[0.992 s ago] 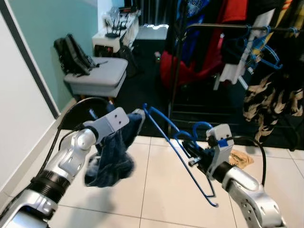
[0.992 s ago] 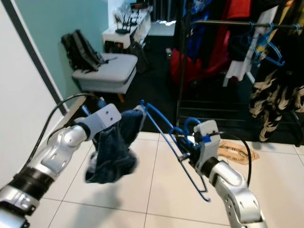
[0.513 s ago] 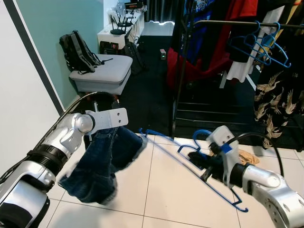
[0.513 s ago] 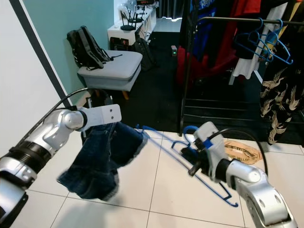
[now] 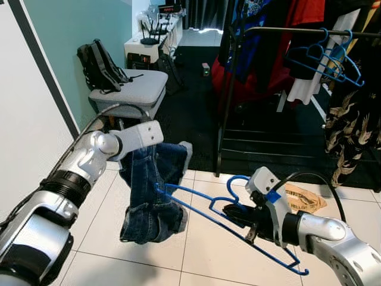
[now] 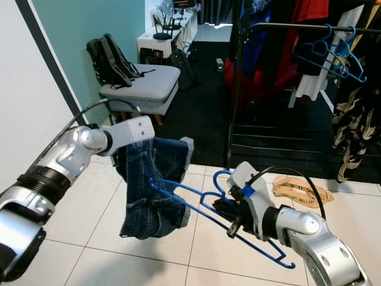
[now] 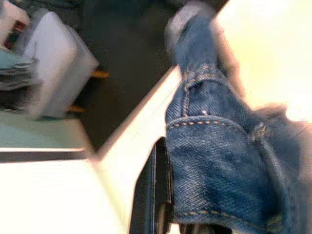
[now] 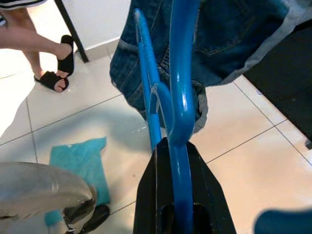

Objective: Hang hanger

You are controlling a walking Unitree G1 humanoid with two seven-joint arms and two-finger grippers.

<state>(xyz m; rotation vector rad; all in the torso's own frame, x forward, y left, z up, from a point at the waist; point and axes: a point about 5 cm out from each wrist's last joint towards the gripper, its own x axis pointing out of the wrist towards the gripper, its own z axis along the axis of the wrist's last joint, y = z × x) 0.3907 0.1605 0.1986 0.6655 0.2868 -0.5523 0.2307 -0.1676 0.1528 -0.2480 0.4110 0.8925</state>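
A pair of blue jeans (image 5: pixel 152 190) hangs bunched from my left gripper (image 5: pixel 156 145), which is shut on the denim at waist height; one black finger (image 7: pixel 155 195) lies along the fabric. My right gripper (image 5: pixel 239 215) is shut on the neck of a blue plastic hanger (image 5: pixel 202 208), just below its hook (image 5: pixel 235 182). The hanger is held upright above the tiled floor. Its far tip reaches the jeans at about their middle. In the right wrist view the hanger (image 8: pixel 179 73) runs straight out from the fingers (image 8: pixel 148 195) into the denim (image 8: pixel 229 39).
A black clothes rack (image 5: pixel 297 30) with garments and several blue hangers (image 5: pixel 321 56) stands at the back right. A grey stool (image 5: pixel 128 89) carries a black backpack (image 5: pixel 101 59). A brown bag (image 5: pixel 303 199) lies on the floor. A person's sandalled feet (image 8: pixel 53 63) and a teal cloth (image 8: pixel 78 161) are nearby.
The right gripper has lowered and levelled the hanger, so that its far tip now meets the jeans. The jeans have swung back under the left gripper. The camera has shifted a little.
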